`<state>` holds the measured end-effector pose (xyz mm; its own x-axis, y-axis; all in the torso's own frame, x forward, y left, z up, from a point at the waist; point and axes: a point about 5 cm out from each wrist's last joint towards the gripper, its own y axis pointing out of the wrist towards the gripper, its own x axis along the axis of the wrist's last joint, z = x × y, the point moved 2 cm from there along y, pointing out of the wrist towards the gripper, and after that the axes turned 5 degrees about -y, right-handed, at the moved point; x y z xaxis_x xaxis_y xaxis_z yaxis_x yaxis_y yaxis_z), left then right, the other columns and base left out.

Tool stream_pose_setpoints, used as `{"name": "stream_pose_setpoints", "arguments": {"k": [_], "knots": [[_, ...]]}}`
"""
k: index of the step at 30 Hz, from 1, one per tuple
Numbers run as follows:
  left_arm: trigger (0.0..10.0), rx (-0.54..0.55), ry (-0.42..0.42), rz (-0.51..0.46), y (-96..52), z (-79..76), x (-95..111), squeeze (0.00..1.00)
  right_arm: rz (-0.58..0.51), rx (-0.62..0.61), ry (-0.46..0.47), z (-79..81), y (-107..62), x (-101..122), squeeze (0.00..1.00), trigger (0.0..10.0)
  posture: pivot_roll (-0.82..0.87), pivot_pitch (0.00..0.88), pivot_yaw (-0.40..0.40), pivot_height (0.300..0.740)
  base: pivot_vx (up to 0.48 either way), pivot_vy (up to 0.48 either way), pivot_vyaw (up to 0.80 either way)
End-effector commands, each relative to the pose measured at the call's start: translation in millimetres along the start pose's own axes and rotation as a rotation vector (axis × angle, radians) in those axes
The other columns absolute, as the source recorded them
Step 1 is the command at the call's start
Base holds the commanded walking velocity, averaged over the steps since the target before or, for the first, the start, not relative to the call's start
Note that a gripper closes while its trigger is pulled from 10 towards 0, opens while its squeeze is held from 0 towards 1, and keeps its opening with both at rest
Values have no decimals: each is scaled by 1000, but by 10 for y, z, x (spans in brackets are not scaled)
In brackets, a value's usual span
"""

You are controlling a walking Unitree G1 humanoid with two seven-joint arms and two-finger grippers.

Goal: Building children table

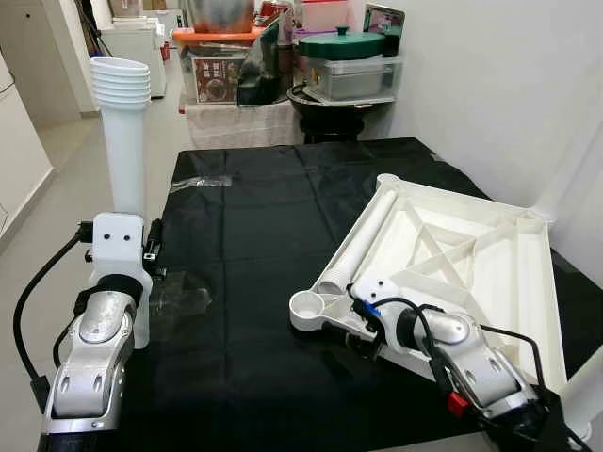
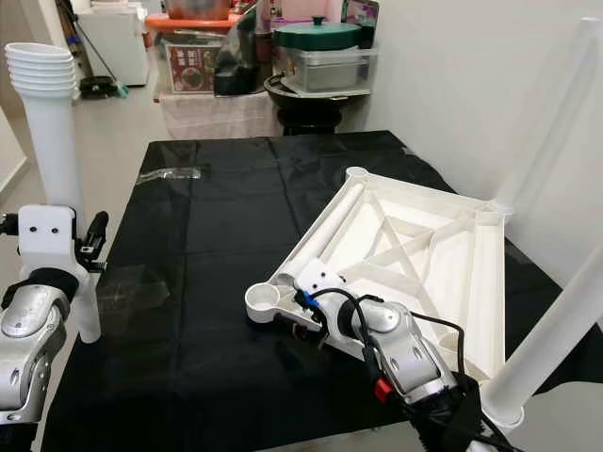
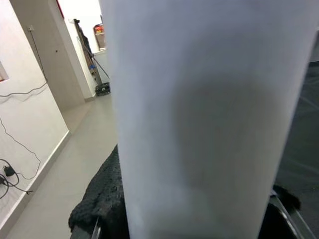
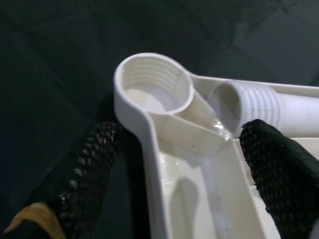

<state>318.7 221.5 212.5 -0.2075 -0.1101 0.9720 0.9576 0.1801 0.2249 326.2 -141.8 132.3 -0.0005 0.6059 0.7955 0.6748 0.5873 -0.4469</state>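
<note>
My left gripper point(image 1: 141, 268) is shut on a white table leg point(image 1: 124, 141), held upright at the left edge of the black-covered table point(image 1: 264, 217); its ribbed threaded end points up. The same table leg point(image 3: 199, 119) spans the left wrist view. The white tabletop point(image 1: 471, 254) lies upside down on the right. Its near-left corner has an empty threaded socket point(image 4: 149, 84). My right gripper point(image 4: 182, 144) is open and straddles that corner, one of its fingers point(image 4: 89, 164) outside the rim. A loose leg point(image 1: 363, 240) lies inside the frame. Two legs point(image 2: 556, 104) stand screwed in on the right side.
Crumpled clear plastic wrap point(image 1: 184, 299) lies on the cloth near my left arm, and another piece point(image 1: 198, 182) sits farther back. Storage boxes and a green-lidded pot point(image 1: 341, 42) crowd the space behind the table. A white wall is close on the right; open floor point(image 1: 57, 169) runs along the left.
</note>
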Motion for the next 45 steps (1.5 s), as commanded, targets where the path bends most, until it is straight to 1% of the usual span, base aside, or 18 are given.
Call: {"name": "stream_pose_setpoints", "arguments": {"k": [1, 4, 6, 8, 9, 10, 12, 15, 18, 23, 26, 31, 34, 35, 36, 39, 42, 45], "knots": [[10000, -1, 1, 20, -20, -24, -60, 0, -19, 23, -13, 39, -8, 47, 0, 10000, 34, 0, -26, 740, 0, 0, 0], [10000, -2, 1, 21, -21, -28, -64, 0, -20, 43, -15, 65, -34, 49, 0, 10000, 34, 0, -26, 740, 0, 0, 0], [10000, -2, 1, 23, -21, -29, -67, 0, -21, 71, -17, 106, -57, 45, 0, 10000, 35, 0, -29, 740, 0, 0, 0], [10000, -2, 1, 25, -21, -30, -76, 0, -29, 123, -10, 193, -83, 34, 0, 10000, 35, 0, -29, 740, 0, 0, 0], [10000, -2, 1, 25, -21, -30, -76, 0, -29, 123, -10, 193, -83, 34, 0, 10000, 35, 0, -29, 740, 0, 0, 0], [10000, -3, 1, 26, -21, -35, -80, 0, -24, 143, -12, 230, -78, 20, 0, 10000, 30, 0, -27, 740, 0, 0, 0], [10000, -3, 1, 26, -21, -35, -80, 0, -24, 143, -12, 230, -78, 20, 0, 10000, 30, 0, -27, 740, 0, 0, 0], [10000, -7, 0, 25, -13, -56, -80, 0, 18, 181, -9, 360, -4, -48, 0, 10000, 32, 0, -29, 740, 0, 0, 0], [10000, -5, 1, 23, -10, -53, -77, 0, 58, 151, 11, 367, 62, -97, 0, 10000, 36, 0, -32, 740, 0, 0, 0], [10000, 0, 6, 22, -13, -35, -74, 0, 101, 85, 54, 311, 160, -123, 0, 10000, 44, 0, -36, 740, 0, 0, 0], [10000, 1, 7, 23, -15, -33, -77, 0, 114, 74, 63, 299, 180, -141, 0, 10000, 45, 0, -36, 740, 0, 0, 0], [10000, -3, 7, 26, -18, -56, -89, 0, 190, 34, 63, 230, 230, -261, 0, 10000, 44, 0, -38, 740, 0, 0, 0], [10000, -3, 5, 22, -17, -56, -81, 0, 161, 3, 68, 166, 228, -212, 0, 10000, 46, 0, -39, 740, 0, 0, 0], [10000, -3, 4, 21, -18, -53, -78, 0, 103, -2, 100, 142, 227, -115, 0, 10000, 47, 0, -39, 740, 0, 0, 0], [10000, -3, 4, 21, -18, -53, -78, 0, 103, -2, 100, 142, 227, -115, 0, 10000, 47, 0, -39, 740, 0, 0, 0], [10000, -4, 0, 22, -26, -50, -84, 0, -50, -22, 193, 79, 200, 123, 0, 10000, 41, 0, -34, 740, 0, 0, 0], [10000, -7, -4, 23, -31, -62, -88, 0, -103, -47, 236, 29, 178, 191, 0, 10000, 42, 0, -33, 740, 0, 0, 0], [10000, -10, -5, 24, -28, -66, -88, 0, -131, -41, 254, 22, 164, 224, 0, 10000, 39, 0, -29, 740, 0, 0, 0]]}}
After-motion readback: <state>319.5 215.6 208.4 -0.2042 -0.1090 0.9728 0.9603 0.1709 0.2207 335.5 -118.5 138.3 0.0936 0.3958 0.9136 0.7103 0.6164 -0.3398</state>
